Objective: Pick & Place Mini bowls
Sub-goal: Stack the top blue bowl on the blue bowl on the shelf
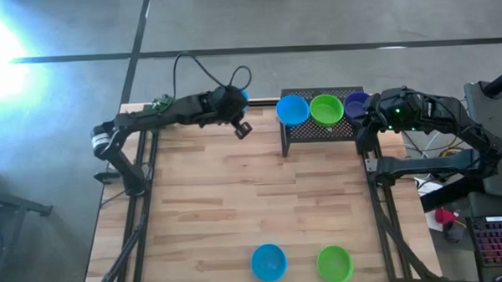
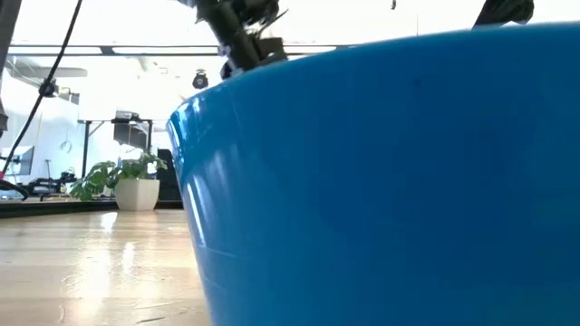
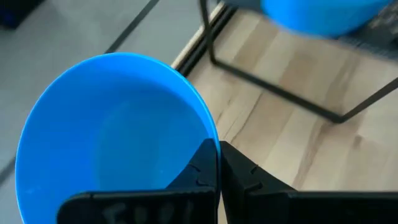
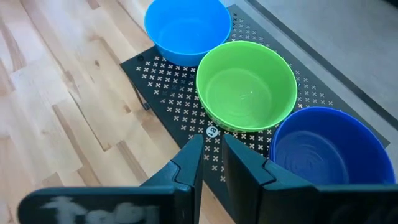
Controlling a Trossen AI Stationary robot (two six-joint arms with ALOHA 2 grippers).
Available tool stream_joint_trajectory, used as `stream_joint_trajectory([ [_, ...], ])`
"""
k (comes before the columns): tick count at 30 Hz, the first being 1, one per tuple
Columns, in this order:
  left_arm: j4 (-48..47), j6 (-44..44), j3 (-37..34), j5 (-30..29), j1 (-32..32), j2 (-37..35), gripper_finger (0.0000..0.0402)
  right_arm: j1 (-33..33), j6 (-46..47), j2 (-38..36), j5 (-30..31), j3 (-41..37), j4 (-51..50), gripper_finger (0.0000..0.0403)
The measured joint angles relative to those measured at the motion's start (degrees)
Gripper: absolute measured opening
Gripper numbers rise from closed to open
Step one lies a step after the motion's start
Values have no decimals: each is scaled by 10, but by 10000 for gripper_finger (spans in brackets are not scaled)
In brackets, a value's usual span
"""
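Left pincer [image 3: 217, 163] clamped on blue bowl's [image 3: 112, 134] rim beside black rack [image 1: 319, 127]; right pincer [image 4: 212, 163] slightly parted, empty, over rack's three bowls [image 4: 246, 84].

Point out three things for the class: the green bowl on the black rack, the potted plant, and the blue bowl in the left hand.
green bowl [image 4: 247, 84]: right wrist view, inside bottom.
potted plant [image 2: 137, 193]: low view, white pot.
blue bowl [image 3: 112, 130]: left wrist view, inner wall.
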Motion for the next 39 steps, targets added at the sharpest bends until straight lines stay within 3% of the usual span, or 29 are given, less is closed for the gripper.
stream_joint_trajectory([
  [12, -88, 118, 286, 56, -43, 155, 0, 0, 0, 0, 2, 0, 0, 57],
  [18, -101, 151, 380, 61, -65, 201, 0, 0, 0, 0, 3, 0, 0, 57],
  [24, -98, 190, 401, 73, -87, 235, 0, 0, 0, 0, 3, 0, 0, 57],
  [39, -38, 246, 399, 98, -99, 241, 0, 0, 0, 0, 4, 0, 0, 57],
])
